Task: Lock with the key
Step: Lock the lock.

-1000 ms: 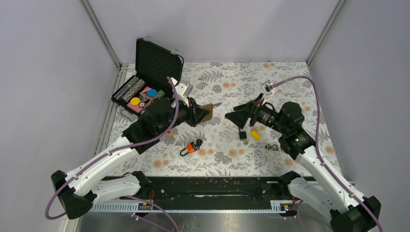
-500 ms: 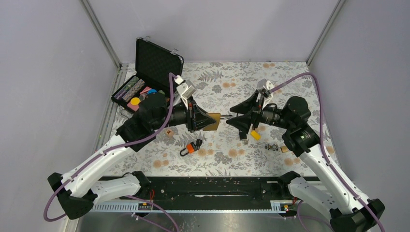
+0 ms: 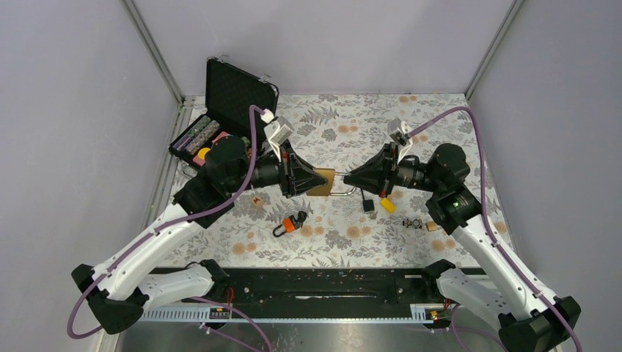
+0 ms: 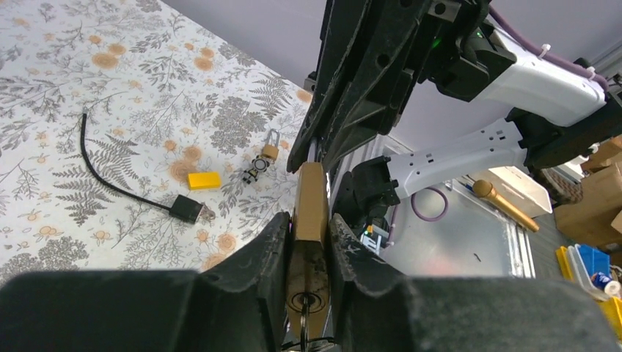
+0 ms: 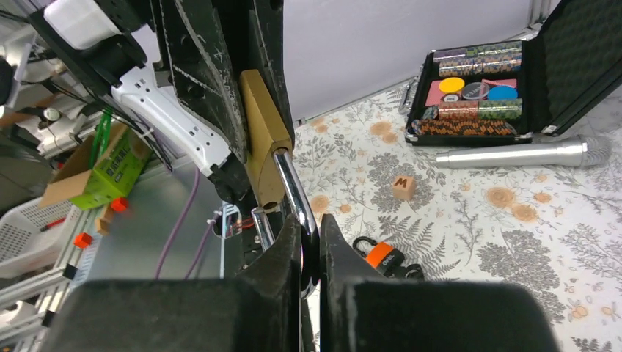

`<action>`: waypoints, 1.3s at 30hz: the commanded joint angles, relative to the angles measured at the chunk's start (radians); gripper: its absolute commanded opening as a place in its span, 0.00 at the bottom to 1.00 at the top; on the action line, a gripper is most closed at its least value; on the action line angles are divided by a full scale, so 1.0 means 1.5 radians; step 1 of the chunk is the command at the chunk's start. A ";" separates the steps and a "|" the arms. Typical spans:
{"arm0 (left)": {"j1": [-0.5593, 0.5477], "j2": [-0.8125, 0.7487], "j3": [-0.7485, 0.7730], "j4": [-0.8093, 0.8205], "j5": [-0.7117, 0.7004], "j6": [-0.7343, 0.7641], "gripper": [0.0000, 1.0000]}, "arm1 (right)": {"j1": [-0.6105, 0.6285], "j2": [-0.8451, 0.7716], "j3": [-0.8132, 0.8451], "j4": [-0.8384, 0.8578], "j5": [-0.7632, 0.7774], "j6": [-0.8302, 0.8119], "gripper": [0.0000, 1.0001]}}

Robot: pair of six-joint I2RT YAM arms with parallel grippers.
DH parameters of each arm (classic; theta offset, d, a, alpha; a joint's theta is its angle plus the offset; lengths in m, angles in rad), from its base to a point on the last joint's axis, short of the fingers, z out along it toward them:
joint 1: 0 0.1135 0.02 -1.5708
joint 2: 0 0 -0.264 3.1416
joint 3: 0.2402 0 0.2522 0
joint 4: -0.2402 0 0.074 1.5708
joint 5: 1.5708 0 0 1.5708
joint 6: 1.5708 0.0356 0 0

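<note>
A brass padlock point(image 3: 323, 182) hangs in the air over the middle of the table, with my left gripper point(image 3: 315, 180) shut on its body. From the left wrist, the lock point(image 4: 311, 209) sits squeezed between both pads point(image 4: 257, 271), and a key point(image 4: 306, 312) is stuck in the keyhole on its near end. My right gripper point(image 3: 350, 180) comes in from the right, shut on the steel shackle point(image 5: 293, 187). The shackle stands open: one leg end point(image 5: 260, 218) is out of the brass body point(image 5: 262, 136).
An open black case point(image 3: 238, 95) of coloured chips stands at the back left, with a silver microphone point(image 5: 521, 154) in front of it. An orange padlock point(image 3: 290, 224), a wooden cube point(image 5: 401, 188), a yellow block point(image 3: 387, 204), a black cable plug point(image 3: 368, 205) and a small lock point(image 3: 412, 222) lie on the floral cloth.
My left arm lifted the padlock higher. My right gripper, open a second ago, rose too and closed on the lock's shackle.
</note>
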State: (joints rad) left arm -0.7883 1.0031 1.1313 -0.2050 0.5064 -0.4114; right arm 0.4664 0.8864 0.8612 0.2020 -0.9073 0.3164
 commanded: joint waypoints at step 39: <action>0.051 0.033 -0.160 0.403 0.275 -0.052 0.40 | 0.006 -0.052 0.074 0.009 0.040 0.109 0.00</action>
State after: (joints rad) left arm -0.7082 1.0584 0.9001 0.3370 0.8902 -0.4950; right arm 0.4713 0.8207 0.8989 0.1009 -0.9131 0.4522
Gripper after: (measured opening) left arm 0.357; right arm 0.085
